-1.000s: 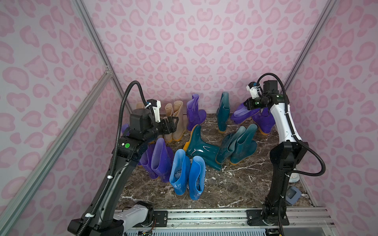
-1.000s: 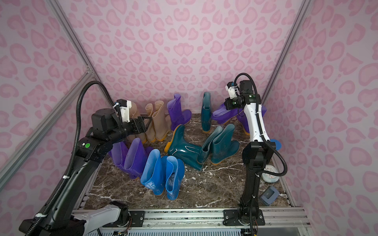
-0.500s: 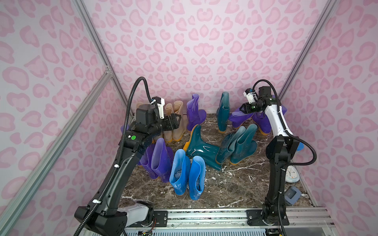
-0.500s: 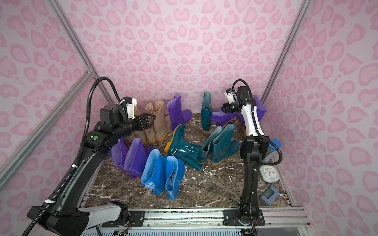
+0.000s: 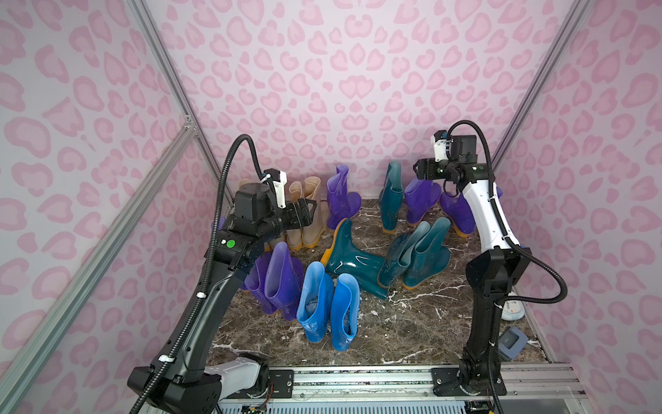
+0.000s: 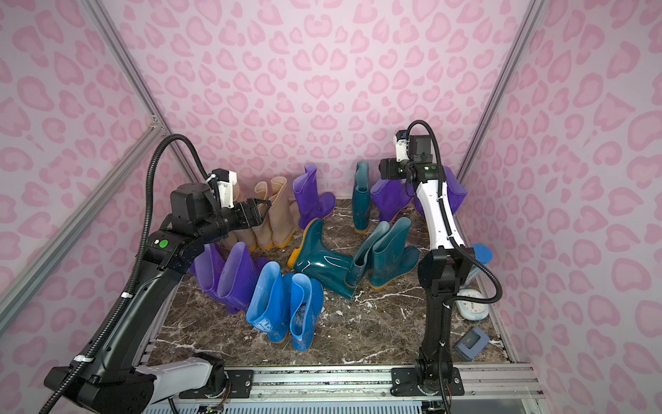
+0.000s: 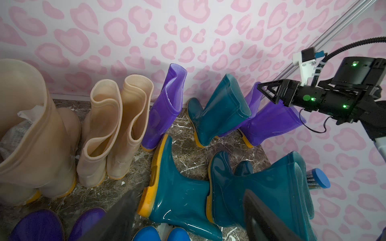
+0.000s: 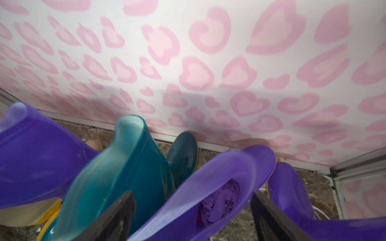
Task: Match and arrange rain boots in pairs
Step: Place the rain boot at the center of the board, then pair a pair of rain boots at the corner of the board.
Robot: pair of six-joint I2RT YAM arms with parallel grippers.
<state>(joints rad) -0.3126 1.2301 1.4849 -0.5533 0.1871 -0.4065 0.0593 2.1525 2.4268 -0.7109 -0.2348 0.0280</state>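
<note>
Shiny rubber rain boots [image 5: 327, 304] on marbled surface [image 5: 412, 322].
Wide, empty left jaws; wide right jaws above floppy purple boot [image 8: 240, 164] top.

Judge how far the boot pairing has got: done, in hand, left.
Done: blue pair, beige pair, front purple pair and leaning teal pair stand together. In hand: nothing gripped; right gripper hangs open over a back purple boot, left gripper open. Left: fallen teal boot, lone upright teal boot, lone purple boot.
</note>
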